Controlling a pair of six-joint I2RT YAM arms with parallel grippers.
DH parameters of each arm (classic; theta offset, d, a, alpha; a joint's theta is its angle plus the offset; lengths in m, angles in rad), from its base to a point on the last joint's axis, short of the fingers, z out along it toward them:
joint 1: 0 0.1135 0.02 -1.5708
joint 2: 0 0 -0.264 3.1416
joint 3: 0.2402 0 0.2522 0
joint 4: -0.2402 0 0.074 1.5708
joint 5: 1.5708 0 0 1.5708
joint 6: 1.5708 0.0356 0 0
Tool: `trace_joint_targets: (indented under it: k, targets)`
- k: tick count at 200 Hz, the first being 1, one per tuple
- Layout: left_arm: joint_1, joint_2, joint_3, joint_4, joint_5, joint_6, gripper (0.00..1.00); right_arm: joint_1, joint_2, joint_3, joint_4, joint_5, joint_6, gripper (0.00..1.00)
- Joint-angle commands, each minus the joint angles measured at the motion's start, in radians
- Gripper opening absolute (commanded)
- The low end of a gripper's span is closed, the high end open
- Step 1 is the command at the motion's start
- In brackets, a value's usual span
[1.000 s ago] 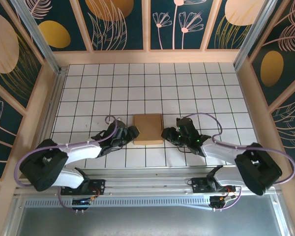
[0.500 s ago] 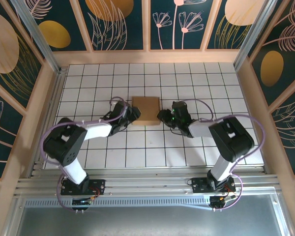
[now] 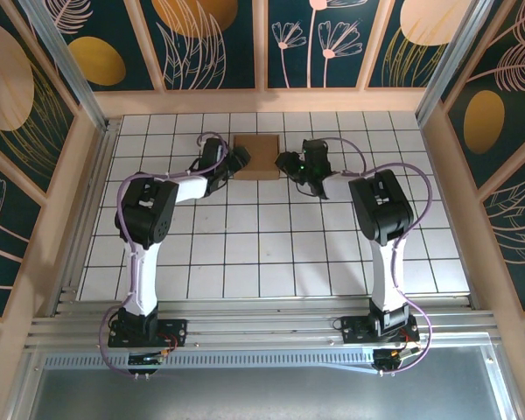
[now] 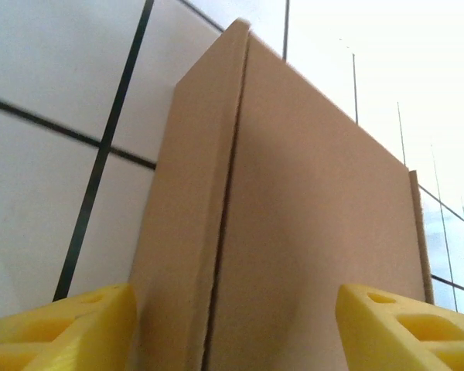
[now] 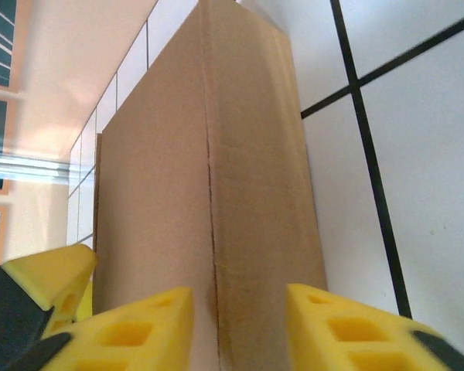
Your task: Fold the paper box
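You flank the paper box [image 3: 257, 156], far centre of the tiled table [image 3: 262, 262]: left gripper [image 3: 236, 160] spread wide, right gripper [image 3: 286, 163] narrowly parted, grip unclear. Folding looks finished; next, withdraw without dragging it.

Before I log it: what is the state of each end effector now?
Left end effector: open, at the paper box.
Right end effector: open, at the box.

Lost at the bottom edge
The paper box [image 4: 294, 232] runs out below; my left fingers [image 4: 62, 328] and right fingers [image 5: 332, 321] are cropped too, so whether they press it I cannot tell.
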Motion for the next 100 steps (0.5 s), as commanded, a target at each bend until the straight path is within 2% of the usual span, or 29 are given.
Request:
trace_joint_targets:
  k: [1,8,32,45,61,89,100]
  targets:
    - [0.016,-0.058,0.015,-0.044,0.031,0.063,0.72,-0.030,-0.065,0.086,-0.098,-0.034,-0.074,0.47]
    - [0.018,-0.091,0.000,-0.048,0.036,0.068,0.75,-0.039,-0.099,0.095,-0.130,-0.040,-0.101,0.53]
    - [0.018,-0.244,-0.076,-0.063,0.043,0.114,0.99,-0.072,-0.242,0.082,-0.252,-0.048,-0.212,0.73]
    - [0.020,-0.342,-0.107,-0.114,0.038,0.153,0.99,-0.093,-0.351,0.016,-0.296,-0.016,-0.288,0.78]
    - [0.020,-0.499,-0.193,-0.146,0.012,0.212,0.99,-0.114,-0.510,-0.105,-0.336,0.090,-0.406,0.82]
    - [0.020,-0.794,-0.468,-0.113,-0.077,0.379,0.99,-0.164,-0.792,-0.355,-0.320,0.323,-0.614,0.87]
    - [0.020,-0.898,-0.575,-0.095,-0.130,0.424,0.99,-0.191,-0.890,-0.488,-0.260,0.411,-0.659,0.94]
